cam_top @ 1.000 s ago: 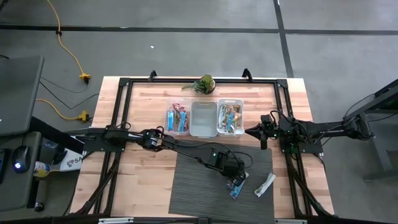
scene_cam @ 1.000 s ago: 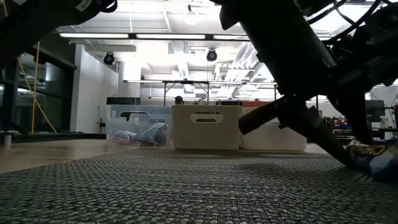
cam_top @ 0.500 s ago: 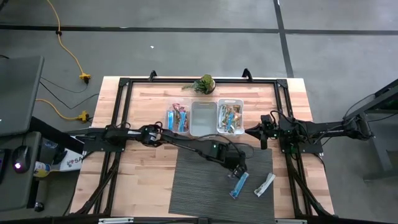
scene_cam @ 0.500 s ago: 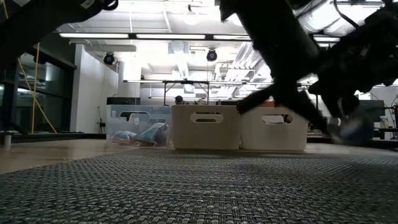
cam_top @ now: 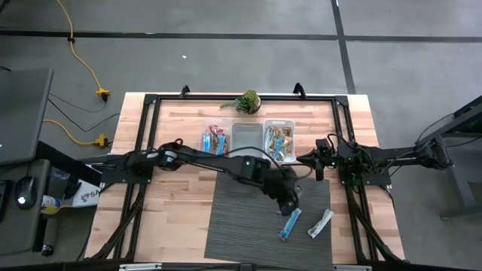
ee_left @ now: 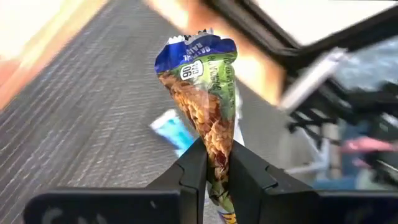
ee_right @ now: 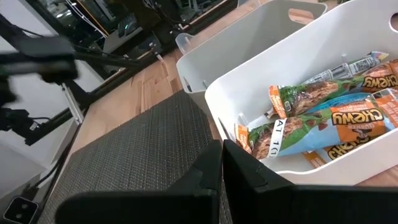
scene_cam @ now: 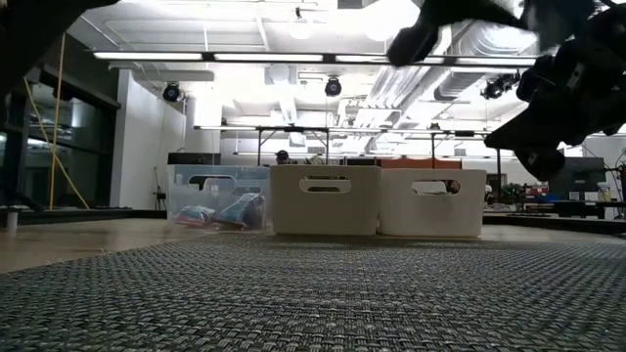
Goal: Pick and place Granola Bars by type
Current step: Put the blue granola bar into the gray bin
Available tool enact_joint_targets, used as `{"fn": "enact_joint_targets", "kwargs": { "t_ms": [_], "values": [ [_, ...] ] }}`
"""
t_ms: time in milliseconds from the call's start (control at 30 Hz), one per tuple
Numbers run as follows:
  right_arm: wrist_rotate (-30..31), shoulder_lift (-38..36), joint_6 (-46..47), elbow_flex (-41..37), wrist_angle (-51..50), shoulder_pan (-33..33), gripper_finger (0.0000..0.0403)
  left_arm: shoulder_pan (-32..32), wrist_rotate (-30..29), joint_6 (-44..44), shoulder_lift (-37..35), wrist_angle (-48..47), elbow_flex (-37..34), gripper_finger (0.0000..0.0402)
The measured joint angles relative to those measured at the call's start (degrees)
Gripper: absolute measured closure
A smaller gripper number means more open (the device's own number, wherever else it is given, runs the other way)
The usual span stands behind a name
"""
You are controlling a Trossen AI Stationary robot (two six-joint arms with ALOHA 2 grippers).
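My left gripper (cam_top: 287, 200) hangs above the grey woven mat (cam_top: 241, 226), shut on a granola bar (ee_left: 202, 87) in a green-brown wrapper with a blue-white end. On the mat below lie a blue bar (cam_top: 289, 223) and, beside it, a white-silver bar (cam_top: 321, 223). My right gripper (cam_top: 305, 159) waits shut at the table's right side, next to the right white bin (cam_top: 278, 141), which holds several orange-brown and green bars (ee_right: 323, 118). My left gripper pinches the bar between its two fingers (ee_left: 194, 171) near one end (ee_left: 216, 155), where the wrapper is squeezed narrow. The rest of the bar sticks out past the fingertips, in line with them. It is lifted clear of the mat.
Three bins stand in a row at the table's far middle: a clear one (cam_top: 215, 141) with blue and pink-red bars, an empty white one (cam_top: 246, 143) and the right white one. A small green plant (cam_top: 247, 101) stands behind them. Black frame rails border the table.
My left gripper has risen off the mat and gone a little toward the far edge, rolling its wrist. It has carried the green-brown bar up with it, clear of the mat. The blue bar it stood over has stayed on the mat.
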Motion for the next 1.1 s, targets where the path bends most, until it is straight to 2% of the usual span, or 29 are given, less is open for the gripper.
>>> {"fn": "enact_joint_targets", "kwargs": {
  "t_ms": [267,500,733,933,1100],
  "values": [
    [0.0,0.04,0.0,0.0,0.03,-0.01,0.0402,-0.02,11.4,10.67,-3.72,7.69,0.02,0.0352],
    [-0.01,0.01,0.0,0.0,0.02,-0.02,0.0402,0.97,13.69,12.5,-5.39,11.3,-0.07,0.0351],
    [-0.01,0.0,0.0,0.0,0.05,0.0,0.0402,4.74,12.73,13.11,-9.42,11.7,0.05,0.0351],
    [-0.02,-0.02,0.0,0.0,-0.07,-0.01,0.0402,10.25,7.68,13.45,-14.38,8.26,0.02,0.0351],
    [-0.03,0.0,0.0,0.0,-0.03,-0.02,0.0402,15.95,2.18,8.35,-19.41,0.76,0.03,0.0351]
  ]
}}
